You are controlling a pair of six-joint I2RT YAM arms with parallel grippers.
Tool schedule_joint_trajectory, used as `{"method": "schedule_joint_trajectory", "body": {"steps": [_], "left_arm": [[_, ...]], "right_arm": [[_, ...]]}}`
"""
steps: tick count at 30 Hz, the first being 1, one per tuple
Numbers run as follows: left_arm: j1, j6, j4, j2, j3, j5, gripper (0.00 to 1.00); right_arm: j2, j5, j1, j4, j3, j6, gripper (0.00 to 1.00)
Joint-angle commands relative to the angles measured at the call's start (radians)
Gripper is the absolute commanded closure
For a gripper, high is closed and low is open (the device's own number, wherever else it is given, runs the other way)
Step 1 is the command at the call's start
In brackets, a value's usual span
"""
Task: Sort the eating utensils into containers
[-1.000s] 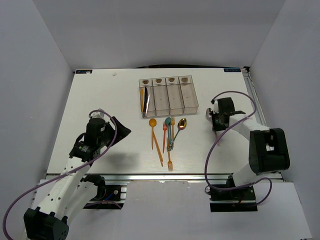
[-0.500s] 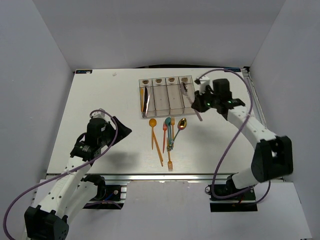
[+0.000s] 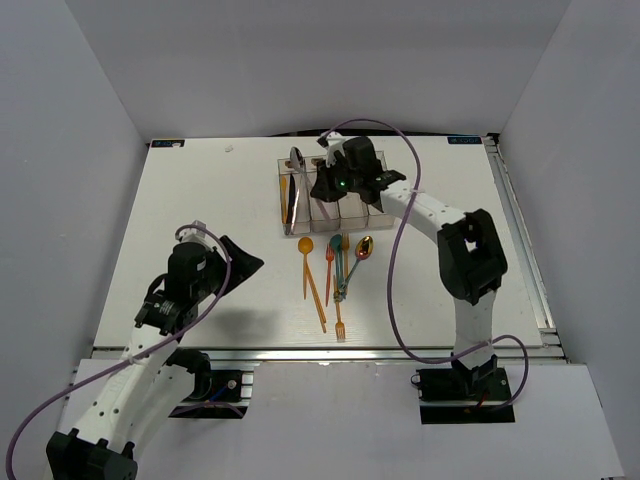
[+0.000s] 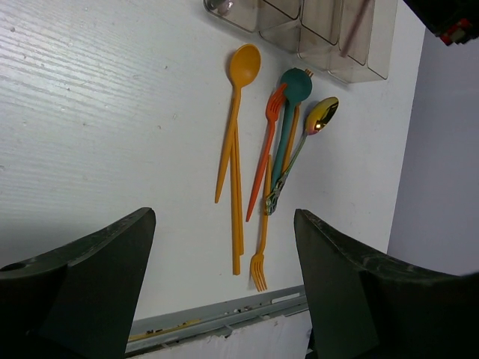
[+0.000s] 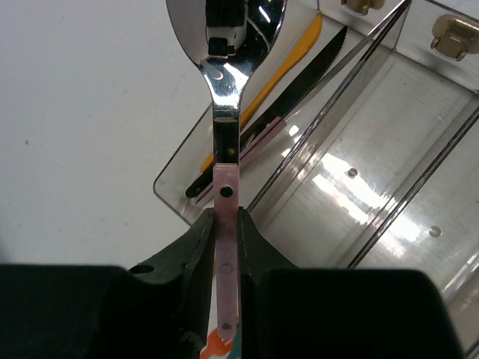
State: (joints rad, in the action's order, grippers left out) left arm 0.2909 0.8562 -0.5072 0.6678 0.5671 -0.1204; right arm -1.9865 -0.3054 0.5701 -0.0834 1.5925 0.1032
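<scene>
White grained tabletop (image 3: 200, 200); right pincer (image 5: 226, 224) clamps pink-handled shiny spoon (image 5: 226, 112) by clear plastic bins (image 5: 389, 149); left pincer (image 4: 222, 247) agape.

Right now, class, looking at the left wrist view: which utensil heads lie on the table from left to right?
orange spoon → red fork → teal spoon → gold spoon

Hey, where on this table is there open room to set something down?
Bare table runs from the left edge to the containers, beyond the left gripper. Another patch lies right of the containers, though the right arm spans it. Crowded: just in front of the containers, where loose utensils lie bunched.
</scene>
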Motion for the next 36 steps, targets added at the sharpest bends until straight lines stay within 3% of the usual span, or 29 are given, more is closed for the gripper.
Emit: {"method": "schedule_joint_trajectory", "body": {"steps": [1, 11, 21, 28, 31, 34, 36], "left_arm": [[-0.004, 0.020, -0.024, -0.027, -0.003, -0.002, 0.14], [-0.004, 0.017, -0.040, -0.002, 0.010, -0.001, 0.14], [-0.002, -0.013, -0.039, 0.033, 0.028, -0.019, 0.14], [-0.002, -0.039, -0.019, 0.079, 0.048, -0.051, 0.16], [-0.002, -0.049, 0.001, 0.101, 0.056, -0.080, 0.20], [-0.001, -0.049, 0.048, 0.125, 0.053, -0.131, 0.28], [0.001, -0.048, 0.085, 0.156, 0.047, -0.169, 0.34]], "right_arm": [[-0.040, 0.089, 0.001, 0.144, 0.066, 0.046, 1.00], [-0.107, 0.175, 0.001, 0.197, 0.081, -0.031, 0.99], [-0.095, 0.200, -0.004, 0.192, 0.026, -0.085, 0.72], [-0.052, 0.192, -0.021, 0.159, 0.040, -0.059, 0.62], [-0.018, 0.166, -0.032, 0.130, 0.050, -0.048, 0.61], [0.033, 0.039, -0.050, 0.091, 0.064, -0.086, 0.59], [0.073, -0.201, -0.082, -0.002, 0.079, -0.207, 0.56]]}}
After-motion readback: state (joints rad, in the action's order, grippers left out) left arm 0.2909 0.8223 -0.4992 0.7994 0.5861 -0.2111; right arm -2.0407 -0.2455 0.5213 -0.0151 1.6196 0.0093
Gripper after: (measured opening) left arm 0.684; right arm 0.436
